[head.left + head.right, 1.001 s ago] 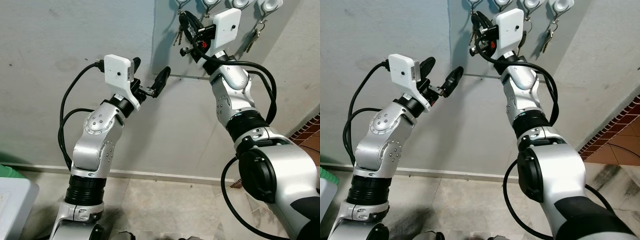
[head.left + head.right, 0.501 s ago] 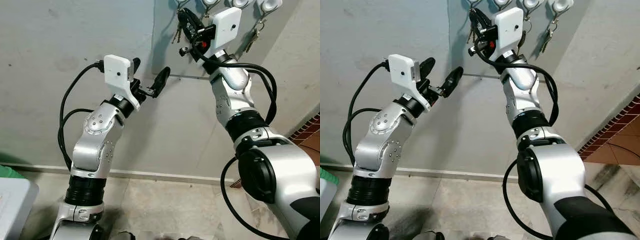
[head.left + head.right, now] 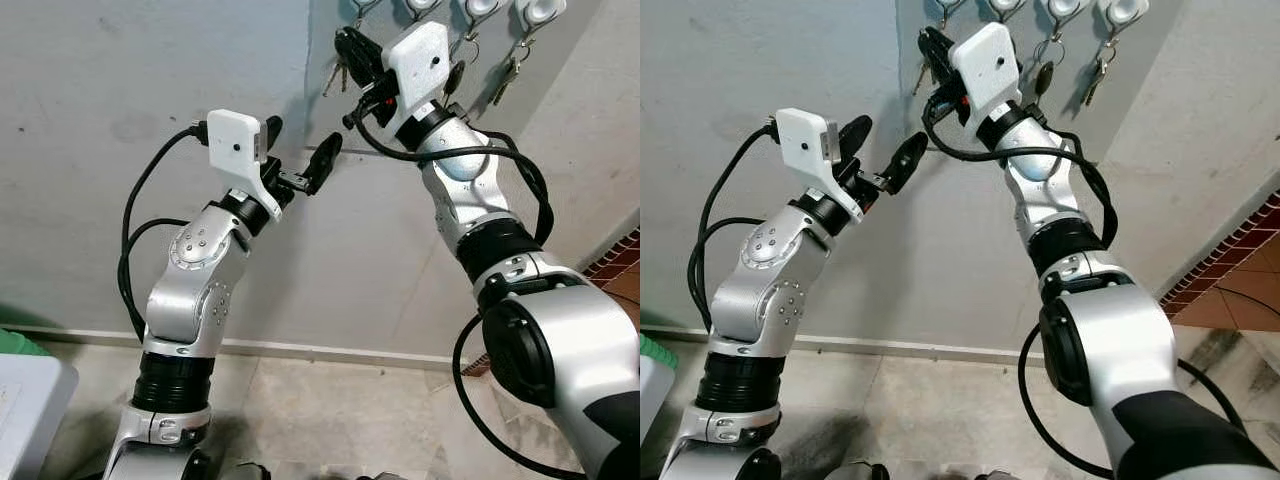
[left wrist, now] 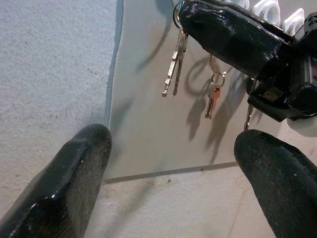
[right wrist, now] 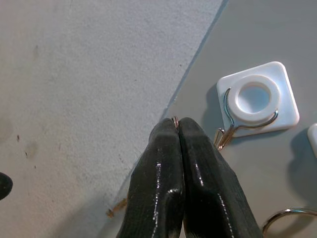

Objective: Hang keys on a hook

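Overhead, a rough pale grey plaster wall (image 3: 120, 90) takes up most of the scene, with a smoother grey rectangular panel (image 3: 330, 110) fixed to it and a beige tiled floor (image 3: 330, 410) below. Along the top of the panel runs a row of square white plastic hooks with thin wire prongs (image 3: 480, 6); some of them carry other keys on small rings (image 3: 512, 72).

The right hand (image 3: 347, 45) is raised high against the panel, close beneath the leftmost white hook (image 5: 256, 100). Its two black fingers (image 5: 188, 163) are pressed tightly together, pinching the metal ring of a small bunch of silver keys (image 4: 174, 57). The ring's edge just peeks out at the fingertips, and the keys dangle down from the hand against the panel, near the boundary with the rough wall. In the right wrist view the fingertips sit just beside the hook's wire prong, and whether the ring is over the prong cannot be made out.

The left hand (image 3: 298, 160) is held up lower and to the left, well apart from the keys, its fingers spread wide with nothing between them.

A copper-coloured key on a ring (image 4: 214, 96) hangs from a neighbouring hook.
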Motion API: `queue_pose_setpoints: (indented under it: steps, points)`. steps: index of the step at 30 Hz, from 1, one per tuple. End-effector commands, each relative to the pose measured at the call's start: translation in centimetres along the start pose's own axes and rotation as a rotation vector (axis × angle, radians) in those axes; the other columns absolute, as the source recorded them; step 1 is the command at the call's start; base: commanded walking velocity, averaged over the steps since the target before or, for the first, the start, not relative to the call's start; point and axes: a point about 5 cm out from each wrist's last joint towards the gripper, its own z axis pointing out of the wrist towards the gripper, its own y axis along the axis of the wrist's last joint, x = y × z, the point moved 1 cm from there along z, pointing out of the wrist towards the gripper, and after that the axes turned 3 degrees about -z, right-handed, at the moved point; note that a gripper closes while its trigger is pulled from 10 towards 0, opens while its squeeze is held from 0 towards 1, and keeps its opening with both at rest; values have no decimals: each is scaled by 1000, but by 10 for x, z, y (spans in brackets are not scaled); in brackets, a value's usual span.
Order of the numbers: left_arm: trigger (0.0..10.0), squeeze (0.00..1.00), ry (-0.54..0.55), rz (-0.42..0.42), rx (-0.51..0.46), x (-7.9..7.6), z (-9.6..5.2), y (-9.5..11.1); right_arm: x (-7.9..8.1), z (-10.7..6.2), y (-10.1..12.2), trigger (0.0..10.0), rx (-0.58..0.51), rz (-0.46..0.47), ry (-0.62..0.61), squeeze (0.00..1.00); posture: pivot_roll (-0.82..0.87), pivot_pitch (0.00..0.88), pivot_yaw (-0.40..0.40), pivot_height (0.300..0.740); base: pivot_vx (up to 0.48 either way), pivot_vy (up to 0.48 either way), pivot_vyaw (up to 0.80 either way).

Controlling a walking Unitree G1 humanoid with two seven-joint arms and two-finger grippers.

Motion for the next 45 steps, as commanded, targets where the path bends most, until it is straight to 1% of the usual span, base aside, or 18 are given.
queue_pose_setpoints:
  steps: [1, 3, 6, 7, 9, 11, 13, 14, 15, 18, 23, 24, 30, 36, 39, 42, 45]
  points:
    - [10000, 0, 0, 0, -6, -2, -2, 2, -6, 1, 3, 10000, -8, -8, -18, 0, 64, 123, -91, 740, 0, 0, 0]
    - [10000, 0, 2, 0, -4, -1, -3, 2, -10, 0, 2, 10000, -1, 8, -48, 0, 64, 123, -91, 740, 0, 0, 0]
    - [10000, 0, 5, -1, -3, -1, -4, 2, -17, 0, 3, 10000, -12, 86, -98, 0, 66, 128, -91, 740, 0, 0, 0]
    - [10000, 0, 6, -1, -2, -1, -4, 2, -20, 0, 3, 10000, -18, 129, -120, 0, 65, 130, -90, 740, 0, 0, 0]
    - [10000, 0, 6, -1, -2, -1, -4, 2, -23, -1, 2, 10000, -16, 152, -140, 0, 64, 131, -90, 740, 0, 0, 0]
    - [10000, 0, 6, -2, -3, -1, -4, 3, -28, -2, 2, 10000, -21, 219, -180, 0, 64, 134, -90, 740, 0, 0, 0]
    - [10000, 0, 6, -2, -3, -1, -4, 3, -28, -2, 2, 10000, -19, 214, -181, 0, 63, 134, -89, 740, 0, 0, 0]
    - [10000, 0, 7, -3, -3, -1, -4, 2, -29, -2, 1, 10000, -20, 233, -189, 0, 63, 134, -89, 740, 0, 0, 0]
    - [10000, 0, 7, -4, -3, -1, -4, 2, -29, -2, 1, 10000, -18, 231, -187, 0, 62, 136, -89, 740, 0, 0, 0]
    - [10000, 0, 6, -6, -1, -1, -4, 2, -27, -2, 0, 10000, -17, 237, -170, 0, 61, 137, -88, 740, 0, 0, 0]
    - [10000, 0, 8, -5, 0, -1, -4, 2, -22, -2, -1, 10000, -9, 236, -127, 0, 64, 138, -88, 740, 0, 0, 0]
    - [10000, 0, 10, -6, 0, 0, -4, 3, -19, -1, -2, 10000, 0, 222, -97, 0, 65, 138, -87, 740, 0, 0, 0]
    - [10000, 0, 11, -7, -1, 0, -4, 3, -10, 1, -2, 10000, -10, 260, -44, 0, 64, 138, -89, 740, 0, 0, 0]
    - [10000, 0, 10, -6, 0, 0, -4, 3, -14, 3, 2, 10000, -29, 262, -70, 0, 65, 138, -89, 740, 0, 0, 0]
    - [10000, 0, 10, -4, 0, 0, -4, 3, -17, 3, 2, 10000, -32, 276, -95, 0, 66, 139, -90, 740, 0, 0, 0]
    - [10000, 0, 11, -4, 0, 0, -4, 3, -22, 4, 4, 10000, -44, 321, -134, 0, 67, 138, -91, 740, 0, 0, 0]
    - [10000, 0, 12, -5, 0, 0, -4, 3, -24, 4, 4, 10000, -47, 328, -139, 0, 67, 137, -91, 740, 0, 0, 0]
